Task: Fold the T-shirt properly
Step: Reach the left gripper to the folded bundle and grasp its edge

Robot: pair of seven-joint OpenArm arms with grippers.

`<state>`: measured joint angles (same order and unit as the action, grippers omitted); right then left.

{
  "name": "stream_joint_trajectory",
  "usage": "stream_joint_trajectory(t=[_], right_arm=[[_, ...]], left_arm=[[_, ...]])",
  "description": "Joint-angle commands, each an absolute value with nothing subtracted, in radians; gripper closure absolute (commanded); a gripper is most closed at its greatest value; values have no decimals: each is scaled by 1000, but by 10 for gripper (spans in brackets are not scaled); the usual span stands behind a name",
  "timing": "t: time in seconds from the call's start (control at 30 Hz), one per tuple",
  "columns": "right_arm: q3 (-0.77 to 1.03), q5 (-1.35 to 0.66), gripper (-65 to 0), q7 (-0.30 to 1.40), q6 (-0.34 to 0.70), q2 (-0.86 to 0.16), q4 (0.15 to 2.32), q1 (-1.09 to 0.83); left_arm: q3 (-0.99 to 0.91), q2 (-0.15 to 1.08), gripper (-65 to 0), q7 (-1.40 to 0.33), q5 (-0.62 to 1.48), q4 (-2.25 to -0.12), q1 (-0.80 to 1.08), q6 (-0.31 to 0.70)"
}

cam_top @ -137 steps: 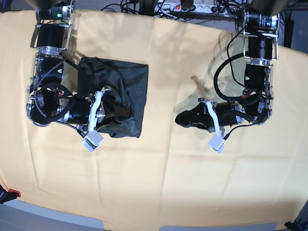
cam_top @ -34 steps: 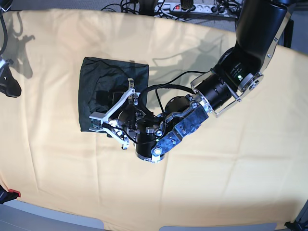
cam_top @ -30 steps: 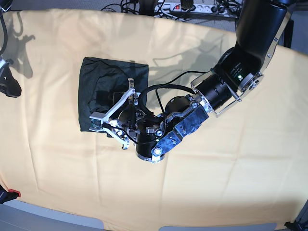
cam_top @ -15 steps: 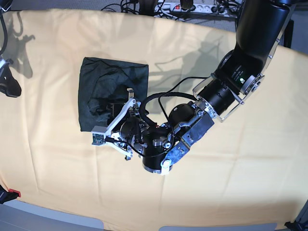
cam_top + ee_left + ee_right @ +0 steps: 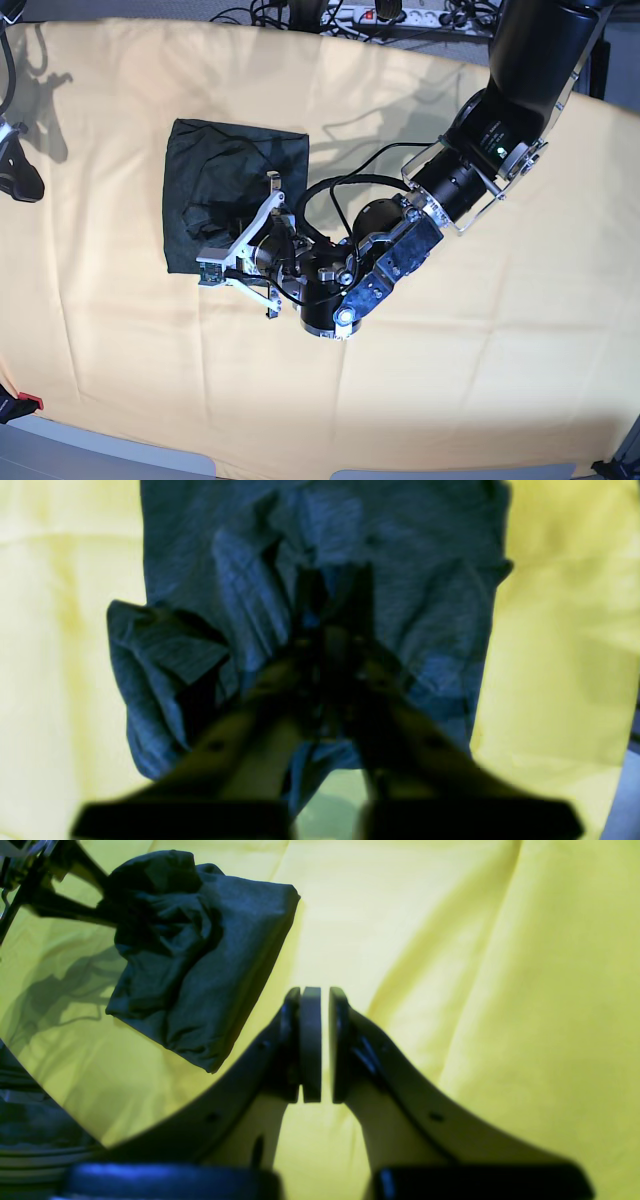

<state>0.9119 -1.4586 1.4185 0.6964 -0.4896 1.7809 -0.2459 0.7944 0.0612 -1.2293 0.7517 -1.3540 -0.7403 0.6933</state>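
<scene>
The T-shirt [image 5: 235, 190] lies bunched in a rough square on the yellow cloth [image 5: 420, 380] covering the bench, left of centre and toward the far side. The left pincer [image 5: 332, 610] is clamped together on a rumpled fold of it. The right pincer [image 5: 319, 1040], off at the left edge, hangs nearly closed and empty; no writing can be read.

A pale yellow-orange cloth [image 5: 420, 400], creased in soft folds, covered the whole table, while a white power strip [image 5: 385, 15] and a tangle of black cables [image 5: 265, 12] lay beyond its far edge, and a small red object [image 5: 28, 403] showed at the near left corner.
</scene>
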Motion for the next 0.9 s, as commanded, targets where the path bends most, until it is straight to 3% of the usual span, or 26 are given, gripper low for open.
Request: stream_joint_trajectory(t=[0.0, 0.33, 0.5, 0.87], right_arm=[[919, -1484, -60, 1396, 698, -513, 1796, -238], [919, -1484, -60, 1396, 698, -513, 1796, -238], [919, -1484, -60, 1396, 698, -513, 1796, -238], [919, -1484, -60, 1396, 698, -513, 1796, -238]], left_arm=[[785, 52, 0, -1210, 767, -1365, -773, 698], [760, 53, 0, -1264, 818, -1381, -790, 698], [637, 73, 0, -1396, 1055, -1400, -799, 698], [521, 249, 0, -1396, 1444, -1400, -784, 674]])
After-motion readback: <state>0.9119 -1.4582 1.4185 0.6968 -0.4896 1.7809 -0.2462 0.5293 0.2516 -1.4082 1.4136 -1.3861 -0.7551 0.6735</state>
